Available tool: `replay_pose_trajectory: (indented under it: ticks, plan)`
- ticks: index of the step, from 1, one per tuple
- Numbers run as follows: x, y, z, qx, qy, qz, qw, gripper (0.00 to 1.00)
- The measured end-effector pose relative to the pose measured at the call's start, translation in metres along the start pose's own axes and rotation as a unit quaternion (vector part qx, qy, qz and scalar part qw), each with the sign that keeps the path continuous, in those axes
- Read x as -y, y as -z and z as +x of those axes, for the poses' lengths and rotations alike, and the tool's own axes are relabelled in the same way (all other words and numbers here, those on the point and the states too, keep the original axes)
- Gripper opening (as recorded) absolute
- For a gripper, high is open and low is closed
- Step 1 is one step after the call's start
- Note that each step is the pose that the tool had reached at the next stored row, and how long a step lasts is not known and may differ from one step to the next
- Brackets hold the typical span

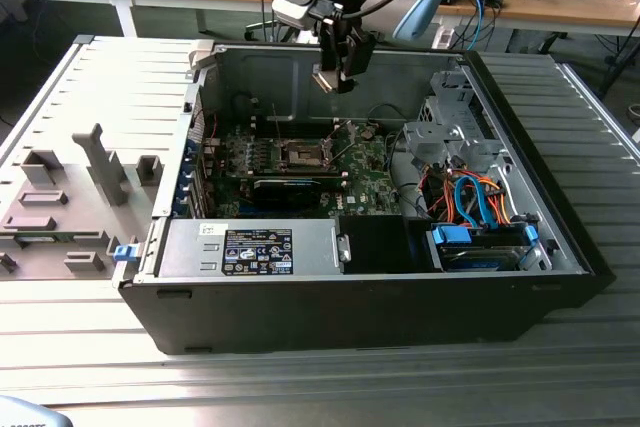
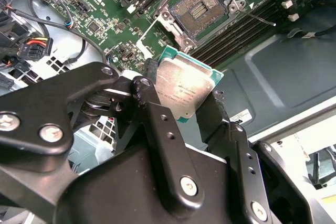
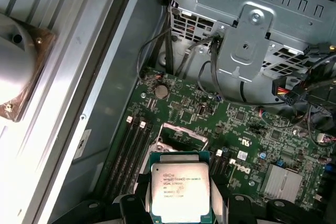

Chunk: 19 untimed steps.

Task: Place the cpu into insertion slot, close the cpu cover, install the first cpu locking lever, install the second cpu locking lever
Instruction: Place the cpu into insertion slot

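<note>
The computer case [image 1: 380, 317] lies on its side on the ribbed metal bench [image 1: 590, 127], its upper side open and rimmed by 4 upright walls. The hand [image 1: 333, 75] hangs over that opening close to the far wall [image 1: 265, 72], about level with the rim, with open air between it and the green circuit board [image 1: 365, 187] on the case floor.

The hand is clenched on the cpu [image 2: 184, 87]. In both wrist views its 2 black fingers [image 2: 152, 103] press opposite edges, and the pale metal face is turned toward the cameras. The cpu is held well above the board and touches nothing else.

In the exterior view the insertion slot [image 1: 300, 154] sits below the hand, nearer the camera and slightly toward the exterior view's left. In the second wrist view the slot [image 2: 202, 6] is uncovered, with its dark contact field exposed inside a silver rim. Long memory slots [image 2: 247, 24] run close along its side.

Room around the slot is tight. A black card [image 1: 285, 187] lies just on its near side and a metal drive cage [image 1: 450, 127] stands toward the exterior view's right.

The case also holds a silver power supply [image 1: 260, 247] at the near wall, along with orange and blue cables [image 1: 470, 197] and a drive with blue tabs [image 1: 480, 242] at the near corner on the exterior view's right. A grey panel [image 1: 90, 147] lies flat on the bench beside the case, on the exterior view's left.
</note>
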<state>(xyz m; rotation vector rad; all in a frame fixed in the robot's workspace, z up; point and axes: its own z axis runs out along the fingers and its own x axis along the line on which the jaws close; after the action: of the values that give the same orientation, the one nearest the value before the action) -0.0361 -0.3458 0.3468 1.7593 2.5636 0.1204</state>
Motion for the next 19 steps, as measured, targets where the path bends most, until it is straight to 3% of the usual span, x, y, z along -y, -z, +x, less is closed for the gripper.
replay_pose_trajectory:
  ticks: [13, 15, 19]
  plan:
    - [0.0000, -0.0001, 0.0000, 0.0009, -0.011, -0.0002, 0.99994, 0.54]
    - [0.0000, -0.0003, 0.0000, 0.0020, -0.025, -0.0005, 0.99970, 0.54]
    - [0.0000, -0.0004, 0.0000, 0.0023, -0.029, -0.0006, 0.99959, 0.54]
